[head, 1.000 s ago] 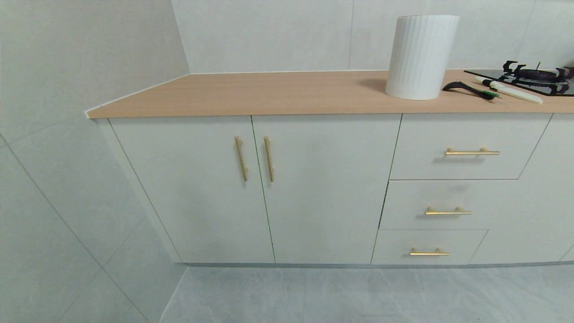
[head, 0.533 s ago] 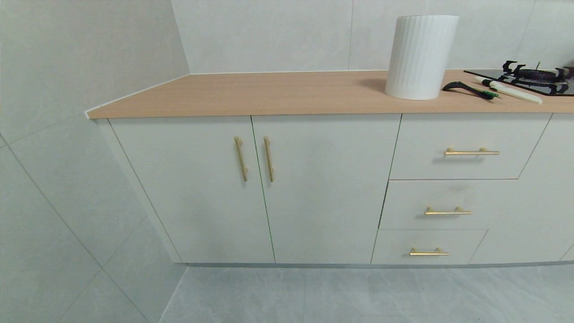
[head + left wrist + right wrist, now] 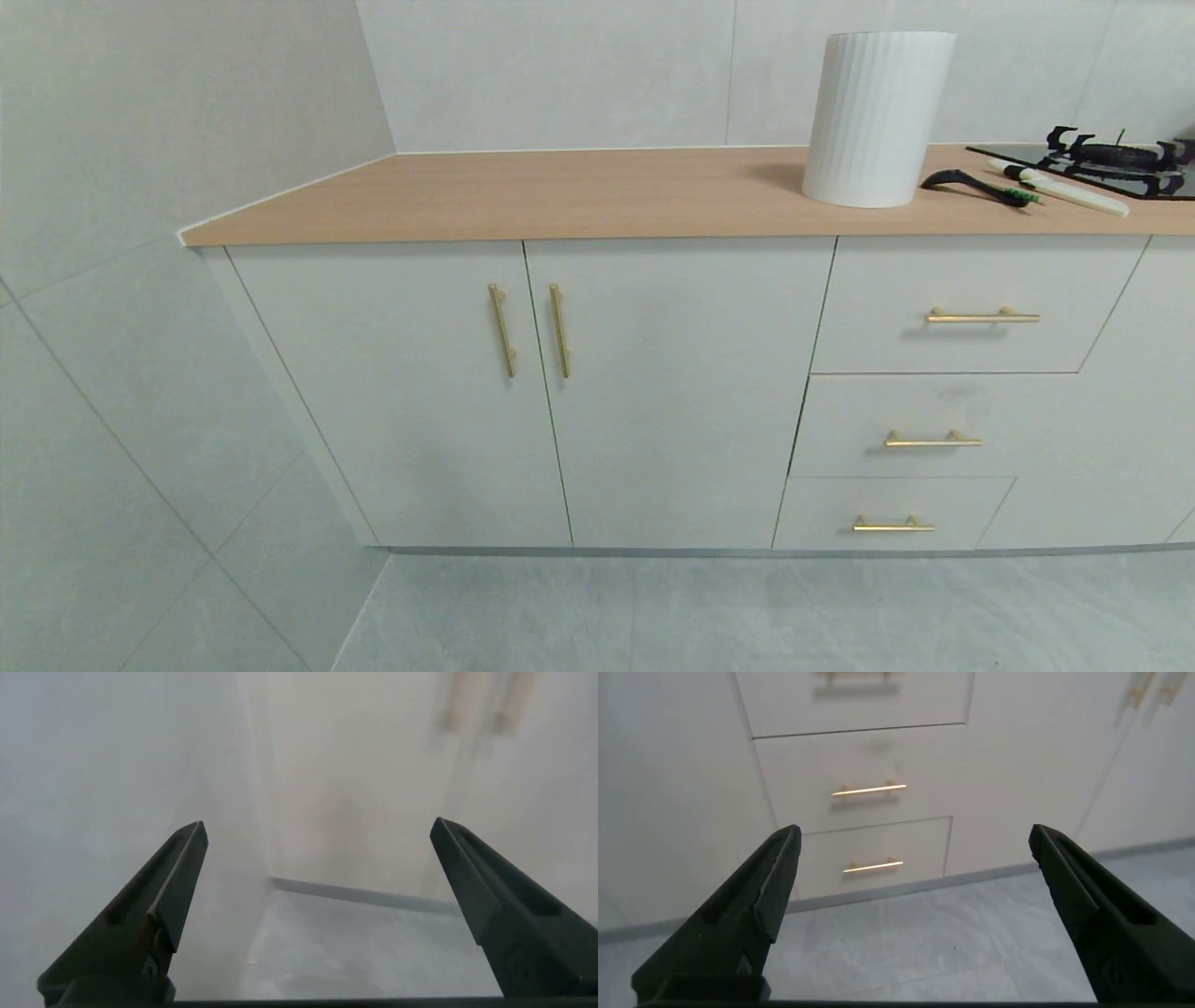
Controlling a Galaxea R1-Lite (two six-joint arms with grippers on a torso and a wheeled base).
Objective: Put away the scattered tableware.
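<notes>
A wooden tabletop [image 3: 560, 191] is seen above two shut white doors [image 3: 392, 401] with upright gold handles [image 3: 502, 329]; three drawers [image 3: 971, 280] are stacked beside them. A black hob [image 3: 1120, 161] is set at the tabletop's right end, and the floor [image 3: 747, 616] is tiled grey

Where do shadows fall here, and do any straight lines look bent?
Head view: the white ribbed container throws a soft shadow leftward on the countertop, the top drawer handle a faint one beneath; cabinet edges lean. Right wrist view: the middle drawer handle glints.

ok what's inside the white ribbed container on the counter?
Hidden: the container stands upright, its opaque wall covering the interior. A black utensil lies beside it on the countertop.
</notes>
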